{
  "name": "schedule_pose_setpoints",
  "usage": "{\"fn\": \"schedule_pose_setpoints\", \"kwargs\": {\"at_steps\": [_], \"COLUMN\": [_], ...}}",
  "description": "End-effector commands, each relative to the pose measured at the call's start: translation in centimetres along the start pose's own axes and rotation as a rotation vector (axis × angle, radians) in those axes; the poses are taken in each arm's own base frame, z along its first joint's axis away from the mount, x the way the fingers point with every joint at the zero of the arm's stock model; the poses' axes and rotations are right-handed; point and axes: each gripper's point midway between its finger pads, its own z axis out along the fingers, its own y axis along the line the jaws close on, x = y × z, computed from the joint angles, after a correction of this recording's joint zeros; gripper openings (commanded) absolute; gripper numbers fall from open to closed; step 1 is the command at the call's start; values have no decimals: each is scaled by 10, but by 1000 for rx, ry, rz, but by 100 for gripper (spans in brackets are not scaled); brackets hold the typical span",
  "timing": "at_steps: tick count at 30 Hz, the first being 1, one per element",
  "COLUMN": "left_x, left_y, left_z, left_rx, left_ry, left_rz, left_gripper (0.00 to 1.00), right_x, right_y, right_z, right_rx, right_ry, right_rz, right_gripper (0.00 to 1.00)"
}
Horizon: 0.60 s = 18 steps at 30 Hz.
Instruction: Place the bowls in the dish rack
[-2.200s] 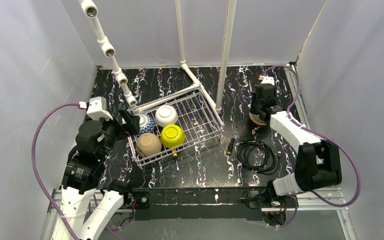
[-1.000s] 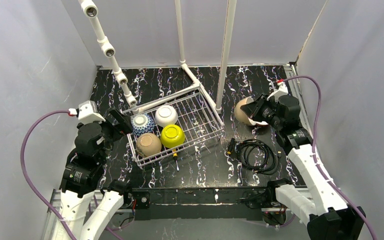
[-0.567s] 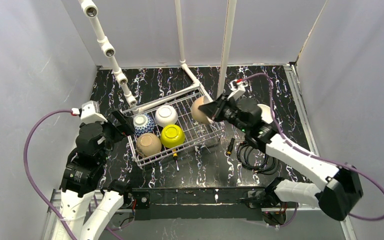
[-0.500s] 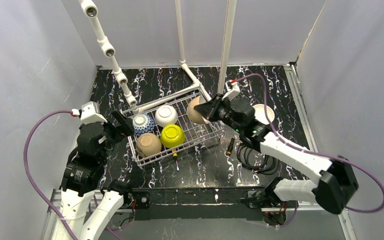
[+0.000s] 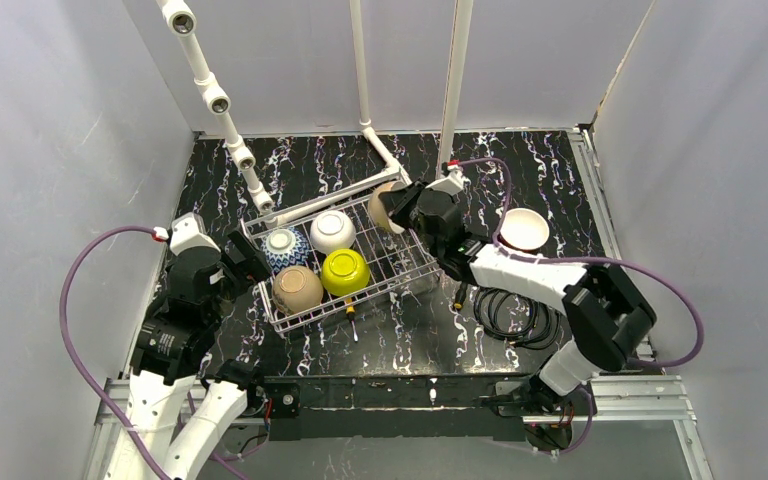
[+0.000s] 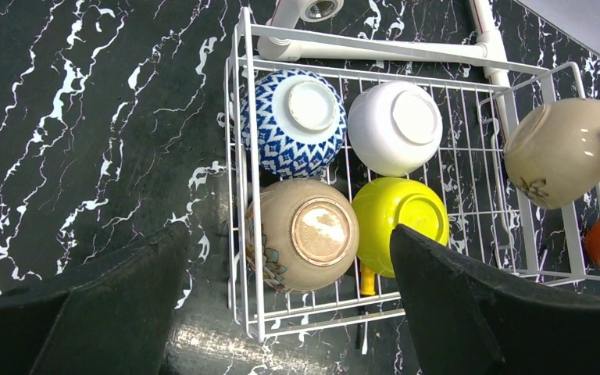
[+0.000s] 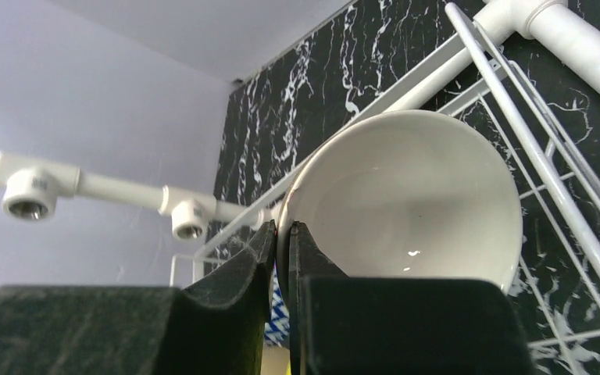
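Right wrist view showed your right gripper (image 7: 283, 234) clamped on the tan bowl (image 7: 406, 195) above the rack (image 6: 469, 148) corner; likely slick and brittle, its rim wanted firm hold; your left gripper (image 5: 243, 257) gaped, empty.

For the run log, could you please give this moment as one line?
right gripper: shut on tan bowl, at dish rack far corner | left gripper: open | racked: four bowls | outside: orange bowl

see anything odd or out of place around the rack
Yes: a coil of black cable lies loose right of the dish rack, and a small yellow-and-black tool pokes out under its near edge. Neither belongs with dishes.
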Motion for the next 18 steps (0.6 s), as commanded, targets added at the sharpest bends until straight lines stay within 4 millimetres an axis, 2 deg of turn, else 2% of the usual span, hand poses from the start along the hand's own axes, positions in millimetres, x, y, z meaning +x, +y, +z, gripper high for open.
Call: {"fn": "schedule_pose_setpoints", "kwargs": {"at_steps": [1, 4, 8, 12, 18], "left_x": [2, -12, -25, -24, -19], "left_y": [7, 12, 11, 9, 4], "left_z": [-1, -5, -10, -7, -4], "left_rx": [-29, -55, -57, -54, -33], "left_ry": [1, -46, -66, -54, -34], "left_rz": [11, 53, 94, 110, 113], "left_gripper": [98, 98, 98, 98, 98], "right_x": [-58, -56, -52, -44, -35], "right_y": [53, 50, 55, 46, 32], "right_z": [14, 24, 42, 55, 65], "right_rx": [-116, -132, -148, -133, -95], "right_ry": [-228, -254, -265, -274, -275], "right_rz": [264, 352, 376, 414, 432], "right_gripper": [1, 1, 1, 1, 1]}}
